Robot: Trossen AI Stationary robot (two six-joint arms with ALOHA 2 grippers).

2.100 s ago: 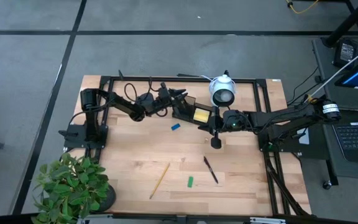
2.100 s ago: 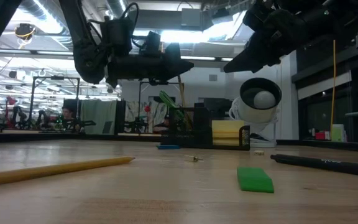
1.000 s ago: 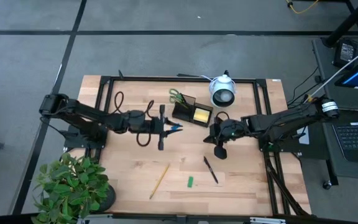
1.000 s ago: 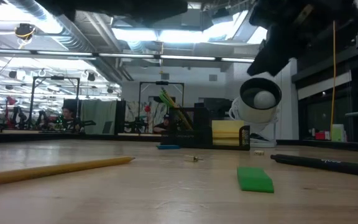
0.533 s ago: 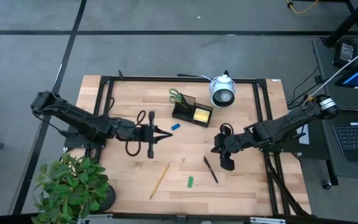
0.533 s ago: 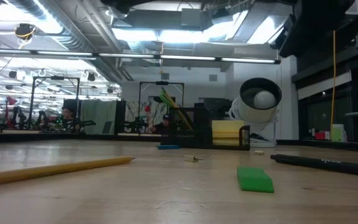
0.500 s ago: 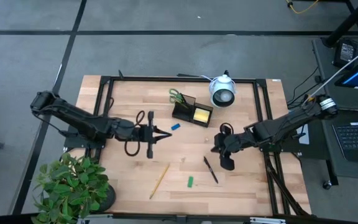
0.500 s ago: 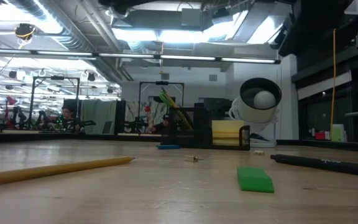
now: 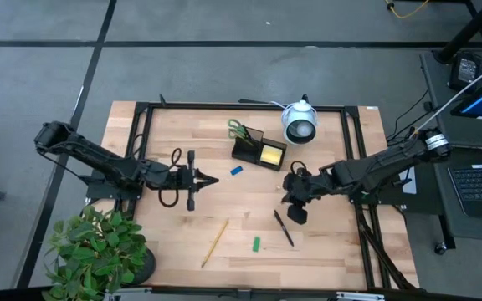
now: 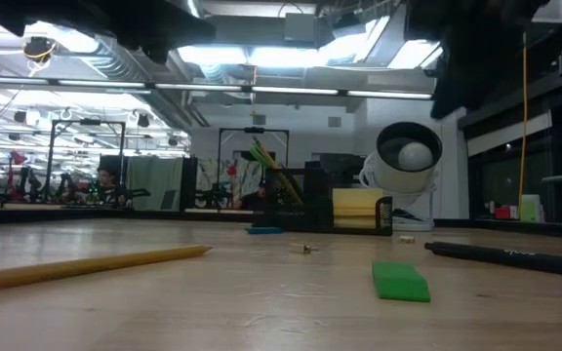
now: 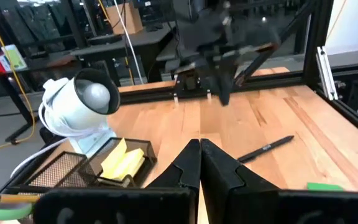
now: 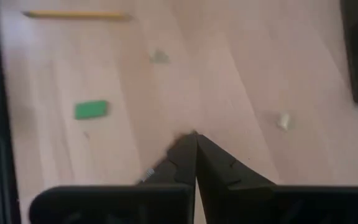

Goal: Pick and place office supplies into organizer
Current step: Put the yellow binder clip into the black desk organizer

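- My right gripper point(image 9: 294, 207) hangs over the table's right-centre, just beside the far end of the black pen point(image 9: 284, 227); in its wrist view the fingers meet at the tips and hold nothing.
- My left gripper point(image 9: 210, 180) sits left of centre, well short of the organizer point(image 9: 258, 151); its wrist view shows its fingers pressed together, empty too.
- Task status, my judgement: partly done. The green-handled scissors point(image 9: 238, 130) stand in the organizer's far left part and the yellow sticky-note pad point(image 9: 270, 154) lies in its right part. Not yet stowed: the black pen, a wooden pencil point(image 9: 216, 242) at near centre, a green piece point(image 9: 256, 244) between the two, and a blue piece point(image 9: 237, 170) just near-left of the organizer.
- Risk 1: the pen is a thin, smooth rod lying flat on the wood. With the fingers together, a straight descent would press on it or roll it away rather than grip it; they must part first.
- Risk 2: the pencil is as slender and lies slantwise; a grip off its axis could spin it.
- Risk 3: the green piece is small, flat and rectangular, offering little height for a pinch; it may skid on the smooth wooden boards.
- Risk 4: the organizer is black wire mesh and looks light; a nudge during placement could shift it toward the white desk lamp point(image 9: 299, 123) just far-right of it.
- Risk 5: the scissors already crowd their compartment; a pen could catch on the handles.
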